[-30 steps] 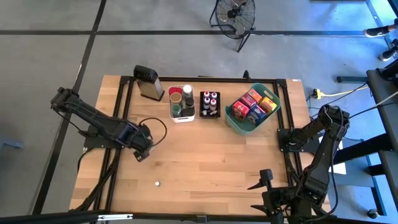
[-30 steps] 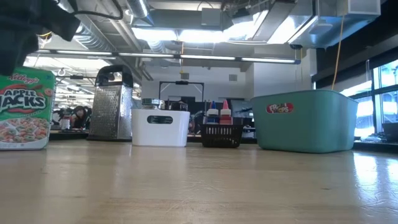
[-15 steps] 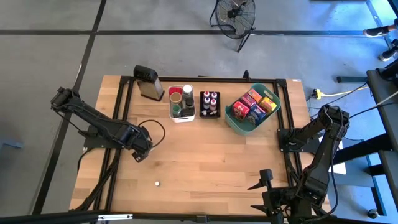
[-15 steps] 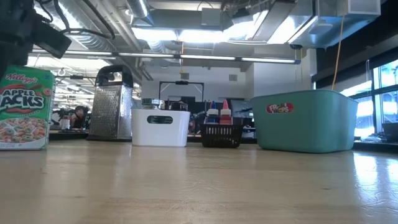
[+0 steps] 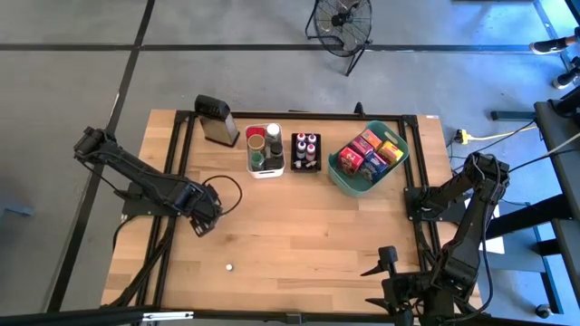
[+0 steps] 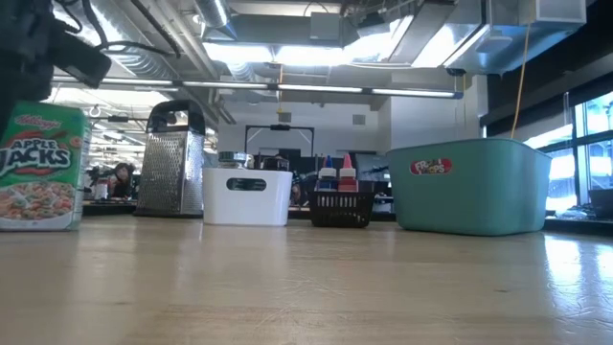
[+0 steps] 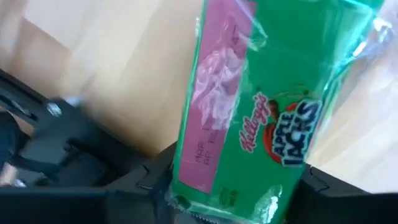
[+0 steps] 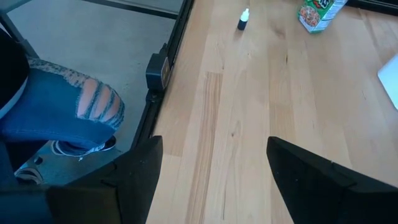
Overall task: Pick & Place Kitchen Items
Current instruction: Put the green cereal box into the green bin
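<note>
My left gripper is at the table's left side, shut on a small green Apple Jacks cereal box. That box stands upright at the left of the low view and far off in the right wrist view. My right gripper is open above the table's near right edge and touches nothing. Red, pink, orange and yellow boxes fill the teal basket. Jars sit in the white bin. Capped bottles stand in the black tray. A tiny bottle lies on the bare wood. My left gripper pinches the cereal box between its two fingers, at the box's upper end. It comes from above, pointing down. The box hangs upright below the fingers, its base at table height. I cannot tell whether the base touches the wood.
A metal grater stands at the far left, next to the white bin. A black frame rail runs along the table's edges. A person's leg in jeans is beside the near edge. Bare wood lies across the table's middle and near half.
My left gripper has come down slightly and closed in on the cereal box, and the box has stayed upright at about the same height. My right arm has kept still.
</note>
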`<control>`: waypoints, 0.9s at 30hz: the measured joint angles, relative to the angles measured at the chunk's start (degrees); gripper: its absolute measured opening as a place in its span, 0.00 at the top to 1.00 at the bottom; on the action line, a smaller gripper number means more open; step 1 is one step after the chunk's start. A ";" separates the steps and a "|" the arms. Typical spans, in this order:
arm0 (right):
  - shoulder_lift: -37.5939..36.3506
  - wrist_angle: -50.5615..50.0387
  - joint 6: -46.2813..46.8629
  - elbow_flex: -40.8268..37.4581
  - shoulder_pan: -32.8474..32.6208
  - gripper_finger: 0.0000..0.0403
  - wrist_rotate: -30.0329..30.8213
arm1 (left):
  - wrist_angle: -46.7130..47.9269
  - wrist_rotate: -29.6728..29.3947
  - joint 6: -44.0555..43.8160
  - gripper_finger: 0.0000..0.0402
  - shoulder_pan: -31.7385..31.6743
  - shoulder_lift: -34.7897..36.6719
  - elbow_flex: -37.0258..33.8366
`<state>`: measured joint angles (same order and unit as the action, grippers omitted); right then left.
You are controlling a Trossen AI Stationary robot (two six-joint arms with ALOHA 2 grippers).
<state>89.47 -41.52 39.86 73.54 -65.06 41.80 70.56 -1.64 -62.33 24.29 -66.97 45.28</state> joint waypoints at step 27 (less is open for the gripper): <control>3.85 -1.09 -0.24 -0.02 4.95 0.28 -0.05 | -19.38 -13.39 13.34 0.73 -0.46 5.35 -0.02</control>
<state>93.32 -42.61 39.62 73.52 -60.11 41.75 51.18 -15.03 -48.99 23.83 -61.63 45.25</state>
